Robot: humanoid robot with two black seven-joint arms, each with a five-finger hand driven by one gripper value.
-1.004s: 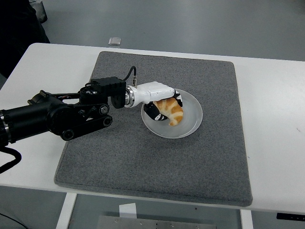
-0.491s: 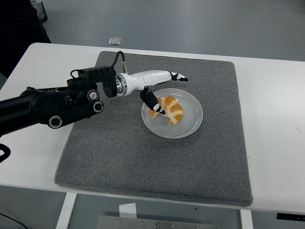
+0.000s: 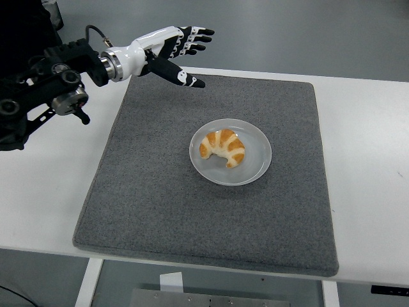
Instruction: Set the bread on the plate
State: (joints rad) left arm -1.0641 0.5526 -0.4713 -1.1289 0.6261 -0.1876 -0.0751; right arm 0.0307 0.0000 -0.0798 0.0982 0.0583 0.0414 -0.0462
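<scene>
While the croissant-shaped bread point(image 3: 223, 148) lies on the pale plate point(image 3: 255, 167) near the middle of the grey mat point(image 3: 160, 211), I see the left robot hand point(image 3: 176, 50) raised over the mat's far-left corner, fingers spread apart and holding nothing. From that robot hand the bread lies toward the near-right, well apart; its long axis runs from far-left to near-right across the plate, the curve opening toward the near-left. No right arm shows, so the left robot hand is the only one within reach. Half a second ago this robot hand hovered just beside the plate's far-left rim, thumb touching the bread; a second ago it was closed around it. I judge the placing done on the pale plate point(image 3: 370, 160), and only withdrawal remains.
</scene>
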